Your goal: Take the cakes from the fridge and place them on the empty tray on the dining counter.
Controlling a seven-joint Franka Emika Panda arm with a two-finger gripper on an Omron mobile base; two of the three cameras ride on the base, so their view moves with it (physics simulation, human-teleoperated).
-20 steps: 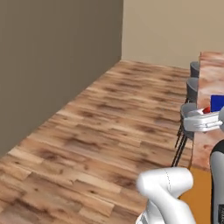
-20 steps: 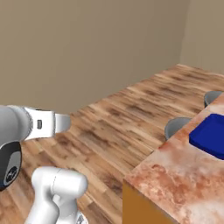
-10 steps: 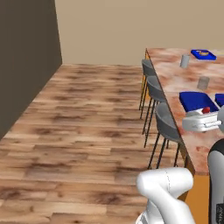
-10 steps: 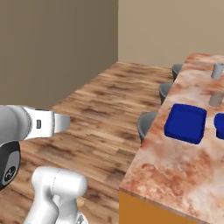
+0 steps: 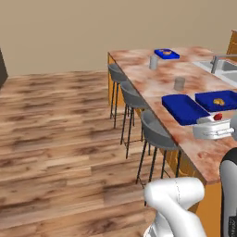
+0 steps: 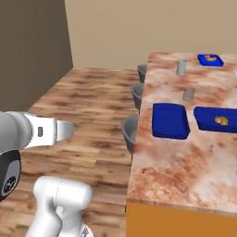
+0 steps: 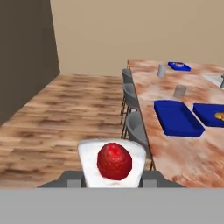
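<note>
Flat, even rendered light everywhere, no glare, barely any shadows; soft and a bit blurry, with no edge warping.

White cake (image 7: 111,164) with its red fruit sits low centre, clamped in the tool (image 7: 111,180); empty blue tray (image 7: 177,118) waits right on the table (image 7: 192,148).
</note>
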